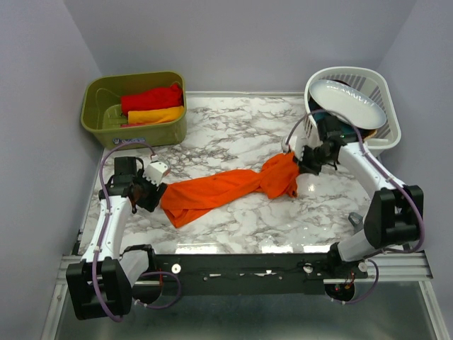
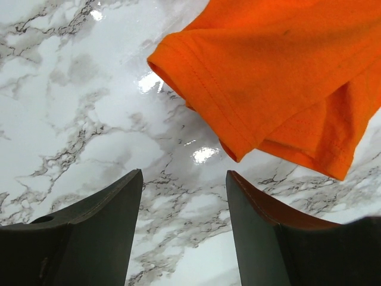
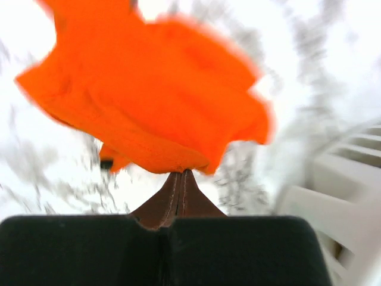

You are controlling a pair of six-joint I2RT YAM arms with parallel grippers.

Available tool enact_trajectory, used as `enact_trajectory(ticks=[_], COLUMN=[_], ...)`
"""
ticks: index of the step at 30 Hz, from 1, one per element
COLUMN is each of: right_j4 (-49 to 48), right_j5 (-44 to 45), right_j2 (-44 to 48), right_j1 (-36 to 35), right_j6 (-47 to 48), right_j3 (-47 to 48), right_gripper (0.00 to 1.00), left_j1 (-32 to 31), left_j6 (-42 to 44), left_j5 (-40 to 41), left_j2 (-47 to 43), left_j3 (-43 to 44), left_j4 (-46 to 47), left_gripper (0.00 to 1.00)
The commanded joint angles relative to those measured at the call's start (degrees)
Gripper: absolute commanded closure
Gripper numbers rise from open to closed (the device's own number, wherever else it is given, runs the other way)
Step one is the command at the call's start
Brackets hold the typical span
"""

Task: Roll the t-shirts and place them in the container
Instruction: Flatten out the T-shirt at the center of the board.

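Observation:
A bright orange t-shirt [image 1: 219,188] lies stretched across the marble table, bunched at its right end. My right gripper [image 1: 303,161] is shut on that right end and lifts it a little; the right wrist view shows the jaws pinched together on the cloth's edge [image 3: 178,168]. My left gripper [image 1: 152,185] is open and empty beside the shirt's left end; in the left wrist view the hemmed edge [image 2: 238,101] lies just beyond the fingers [image 2: 256,226], apart from them. A red t-shirt [image 1: 150,98] and a yellow-orange one [image 1: 156,115], both rolled, lie in the green bin.
The olive-green bin [image 1: 99,117] stands at the back left. A white basket [image 1: 386,113] at the back right holds a white plate [image 1: 348,101] and a teal item under it. The basket's slats show at the right of the right wrist view [image 3: 351,173].

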State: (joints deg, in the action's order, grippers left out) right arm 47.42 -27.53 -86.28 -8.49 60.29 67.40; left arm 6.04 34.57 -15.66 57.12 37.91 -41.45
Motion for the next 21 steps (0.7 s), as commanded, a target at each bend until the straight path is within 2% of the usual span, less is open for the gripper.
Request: enact_trajectory(ticks=[1,5,10,13,16,21], right_j4=[-0.2,-4.5,-6.5,-6.6,-6.0,-6.4], right_j5=[-7.4,-8.2,-7.0,-7.0,-7.0,-6.7], right_j2=[4.8,6.2,3.7,2.3,1.6,2.5], right_j1=[0.4,0.3,0.4,0.4,0.3,0.3], right_j6=[-27.5,-34.7,-36.9,-37.4,-37.2,-37.1], right_j3=[10.9,10.6,13.1,15.7,17.2,15.5], right_gripper=[0.99,0.99,0.99,0.99,0.99,0.99], left_j1=[0.4,0.4,0.4,0.3,0.3,0.3], left_j6=[5.9,8.4,10.7,8.3,5.7,1.3], left_j5=[-5.3,-8.7,-12.5,-11.2,-6.0,-5.6], left_j2=[-2.9,-3.0,-6.2,-7.0,-6.4,-0.4], left_j3=[1.1,2.9,0.6,-1.8,-3.3,-1.7], left_j4=[-6.8,-13.1,-15.3,-10.7,-4.7,-3.3], left_gripper=[0.3,0.3,0.29,0.29,0.29,0.33])
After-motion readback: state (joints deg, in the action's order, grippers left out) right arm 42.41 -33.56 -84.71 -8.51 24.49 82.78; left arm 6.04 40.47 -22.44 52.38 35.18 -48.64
